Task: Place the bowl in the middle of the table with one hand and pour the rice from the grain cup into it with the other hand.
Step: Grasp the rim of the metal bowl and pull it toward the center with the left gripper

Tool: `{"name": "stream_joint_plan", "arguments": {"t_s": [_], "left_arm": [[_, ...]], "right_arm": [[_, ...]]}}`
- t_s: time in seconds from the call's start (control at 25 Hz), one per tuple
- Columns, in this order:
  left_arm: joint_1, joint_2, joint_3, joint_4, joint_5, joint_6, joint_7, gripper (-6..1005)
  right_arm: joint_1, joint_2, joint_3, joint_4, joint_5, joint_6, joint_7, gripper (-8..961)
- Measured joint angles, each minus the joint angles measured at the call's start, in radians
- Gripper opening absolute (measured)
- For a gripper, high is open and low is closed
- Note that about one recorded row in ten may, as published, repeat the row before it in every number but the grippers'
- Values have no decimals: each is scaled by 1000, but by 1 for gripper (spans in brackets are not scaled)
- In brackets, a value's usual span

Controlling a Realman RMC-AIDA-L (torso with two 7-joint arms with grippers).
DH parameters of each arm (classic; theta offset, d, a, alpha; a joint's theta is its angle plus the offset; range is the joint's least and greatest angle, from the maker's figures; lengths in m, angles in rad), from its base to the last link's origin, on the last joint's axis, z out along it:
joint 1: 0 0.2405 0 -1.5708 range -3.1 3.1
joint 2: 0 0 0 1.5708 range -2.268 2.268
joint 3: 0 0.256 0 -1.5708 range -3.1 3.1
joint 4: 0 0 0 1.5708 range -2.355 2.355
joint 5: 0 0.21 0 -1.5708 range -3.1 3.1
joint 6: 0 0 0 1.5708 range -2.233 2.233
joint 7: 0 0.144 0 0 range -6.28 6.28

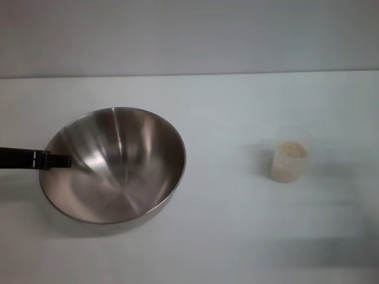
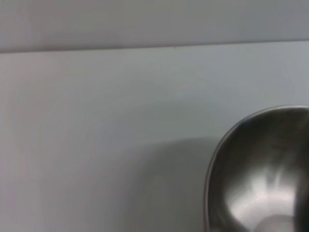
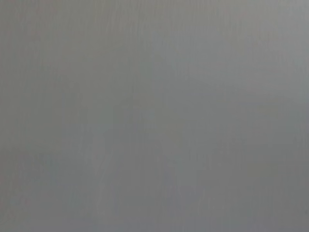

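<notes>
Reaching in from the left edge, the left gripper (image 1: 59, 159) has a dark finger lying over the left rim of the bowl (image 1: 118, 168), but I cannot tell if it pinches the rim or only rests there. This steel bowl sits on the white table (image 1: 225, 236), left of the middle and level, and it looks empty inside. Well apart on the right stands the grain cup (image 1: 289, 158), upright, with the rice (image 1: 291, 150) in it; the right gripper is not seen.
</notes>
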Motion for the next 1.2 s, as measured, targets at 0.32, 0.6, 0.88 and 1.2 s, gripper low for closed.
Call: {"name": "stream_joint_plan", "arguments": {"t_s": [0.32,0.6,0.88,1.2], "left_arm": [[-22,1,-1,68,0,17,12,810],[-34,1,-1,88,0,22,14,657],[-38,3,-3,90,1,27,25,315],[-59,4,-9,120,2,23,26,186]], "right_arm": [[1,0,-1,-2,0,7,0,574],[3,0,-2,-1,-1,8,0,574],[4,0,-2,-1,-1,8,0,574],[7,0,-2,-1,0,8,0,574]]}}
